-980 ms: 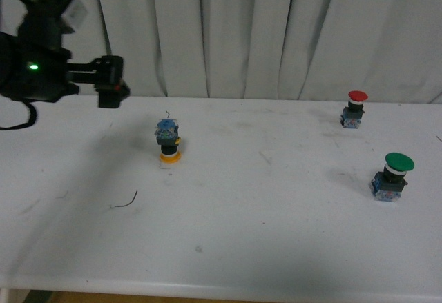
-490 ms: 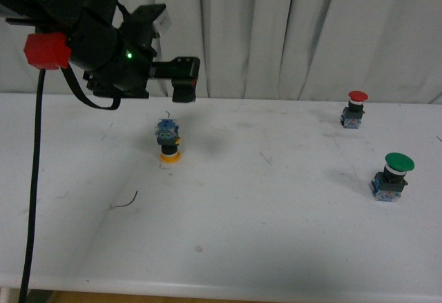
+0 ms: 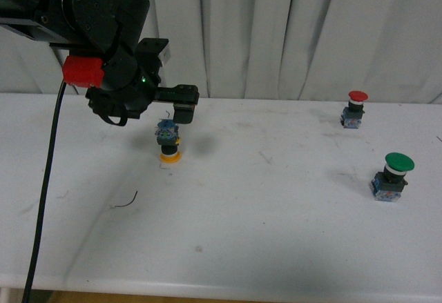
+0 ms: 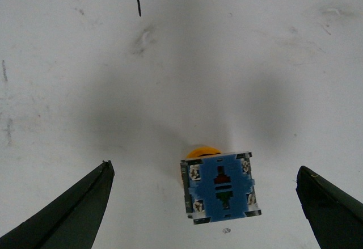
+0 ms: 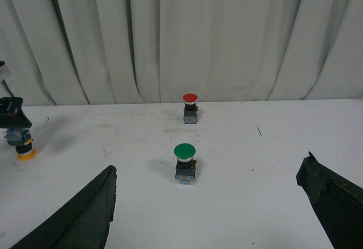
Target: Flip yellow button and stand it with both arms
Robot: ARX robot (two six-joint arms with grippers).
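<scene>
Lower than half a second ago, the left pincer (image 3: pixel 183 110) now hangs just above the yellow button (image 3: pixel 168 143), its fingers spread wide to either side and touching nothing. That button rests cap-down on the worktop (image 3: pixel 242 241), blue base up, left of centre. The right pincer (image 5: pixel 210 167) is also spread apart and empty. The red button (image 3: pixel 356 108) and green button (image 3: pixel 392 176) stand upright, well apart to the right.

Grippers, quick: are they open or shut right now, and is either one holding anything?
Left gripper: open, empty, straddling the yellow button without touching it.
Right gripper: open, empty.
</scene>
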